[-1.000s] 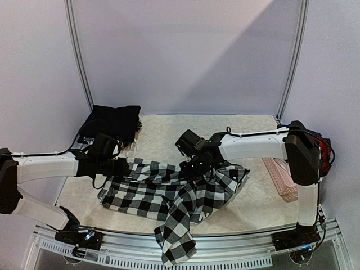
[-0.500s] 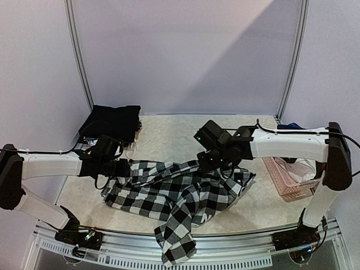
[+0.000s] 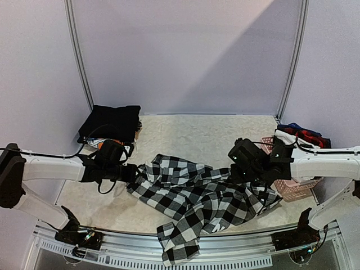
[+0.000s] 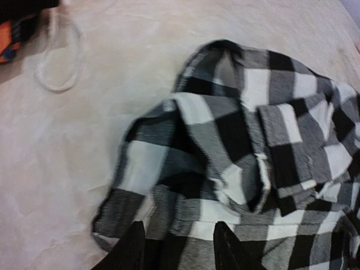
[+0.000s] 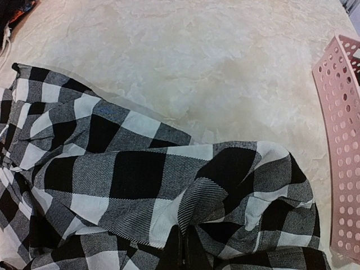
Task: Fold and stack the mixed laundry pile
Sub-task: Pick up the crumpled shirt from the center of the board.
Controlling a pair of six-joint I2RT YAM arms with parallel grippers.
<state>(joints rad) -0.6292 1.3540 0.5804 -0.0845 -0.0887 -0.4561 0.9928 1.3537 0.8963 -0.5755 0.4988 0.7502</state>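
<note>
The right gripper (image 3: 236,173) is clamped on the checked shirt (image 3: 197,197) at its 1 o'clock side. The left gripper (image 3: 130,174) stands with fingers apart at the shirt's 9 o'clock edge.

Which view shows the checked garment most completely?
Top external: the checked garment shows nearly whole, spread on the table, one end hanging over the near edge. Left wrist shows only its left corner, right wrist only its right part.
</note>
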